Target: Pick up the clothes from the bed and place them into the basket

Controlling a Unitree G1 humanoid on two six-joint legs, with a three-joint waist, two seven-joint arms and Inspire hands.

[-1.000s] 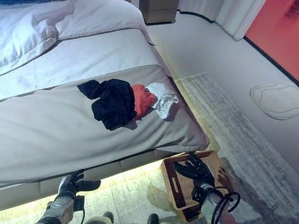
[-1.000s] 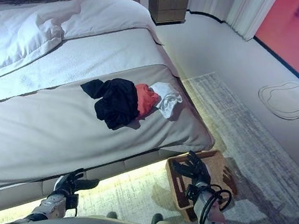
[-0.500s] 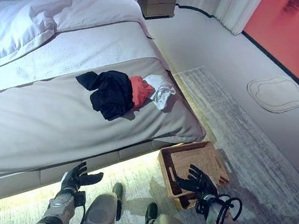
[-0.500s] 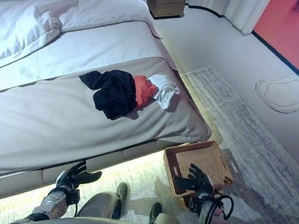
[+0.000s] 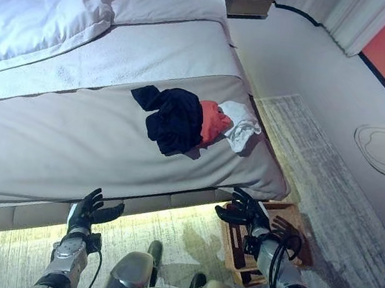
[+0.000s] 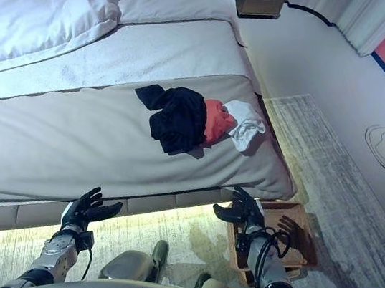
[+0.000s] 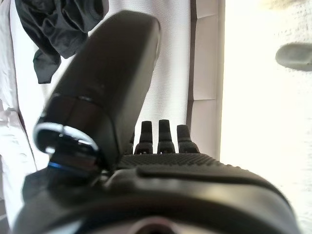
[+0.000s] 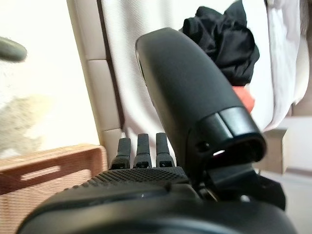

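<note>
view swung since a second ago, so the bed point(image 5: 69, 147) now fills more of the frame; clothes point(image 5: 182, 117) haven't moved, still piled mid-frame near the bed edge. left hand point(image 5: 90, 210) and right hand point(image 5: 242, 208) both spread, holding nothing. basket point(image 6: 290, 256) at lower right looks empty, partly hidden though.

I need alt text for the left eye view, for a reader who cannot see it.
Black, red and white clothes lie piled near the bed's foot corner. Below, both robot hands, left hand and right hand, are open and empty; a wicker basket sits on the floor beside the bed.
</note>
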